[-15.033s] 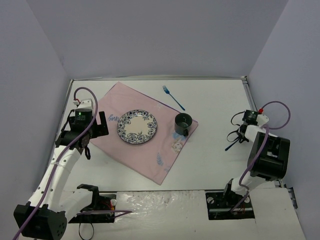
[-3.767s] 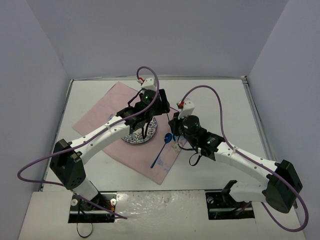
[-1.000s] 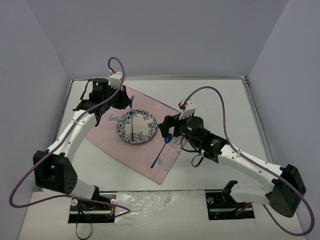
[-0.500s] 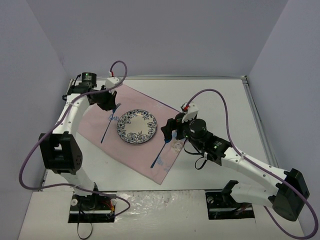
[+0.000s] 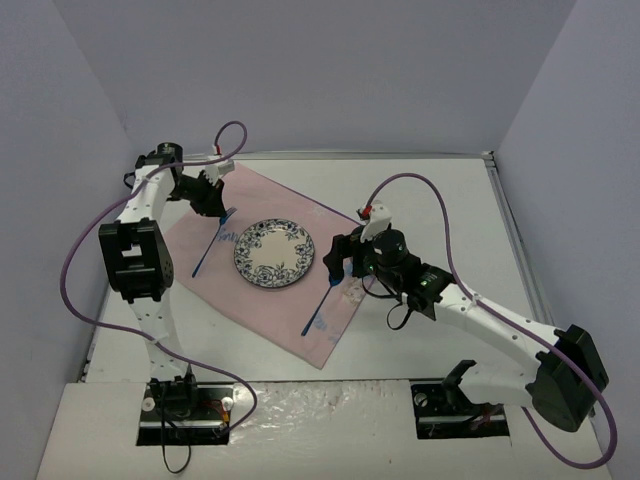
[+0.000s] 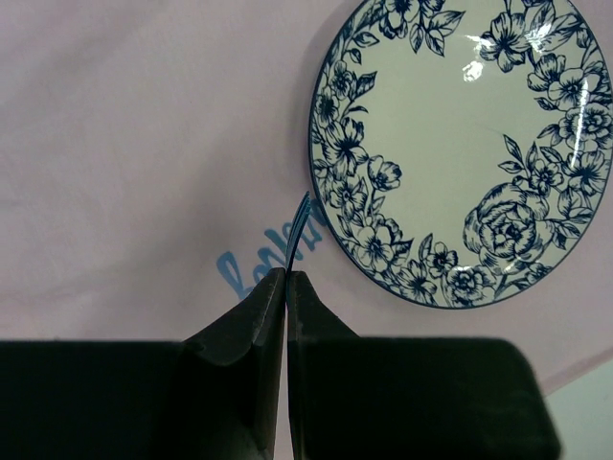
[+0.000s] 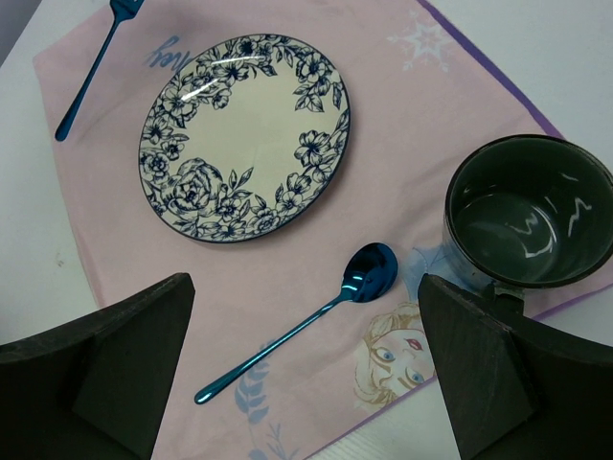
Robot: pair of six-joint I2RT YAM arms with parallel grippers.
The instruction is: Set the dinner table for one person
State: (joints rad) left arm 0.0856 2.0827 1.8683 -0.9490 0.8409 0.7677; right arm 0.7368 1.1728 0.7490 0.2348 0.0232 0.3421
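Observation:
The white dinner table (image 5: 440,200) carries a pink cloth (image 5: 300,215) with a blue-flowered plate (image 5: 274,252) on it. My left gripper (image 5: 215,205) is shut on the head end of a blue fork (image 5: 208,250), left of the plate, its handle slanting down to the cloth's left edge. In the left wrist view the gripper (image 6: 286,278) pinches the fork (image 6: 299,220) edge-on beside the plate (image 6: 460,144). My right gripper (image 5: 340,265) is open and empty over a blue spoon (image 5: 320,305). The spoon (image 7: 316,321) lies between the fingers (image 7: 96,374), right of the plate (image 7: 244,134).
A dark mug (image 7: 529,211) stands at the cloth's right corner, close to my right finger; my right wrist hides it in the top view. Grey walls enclose the table on three sides. Bare table (image 7: 575,57) shows beyond the cloth.

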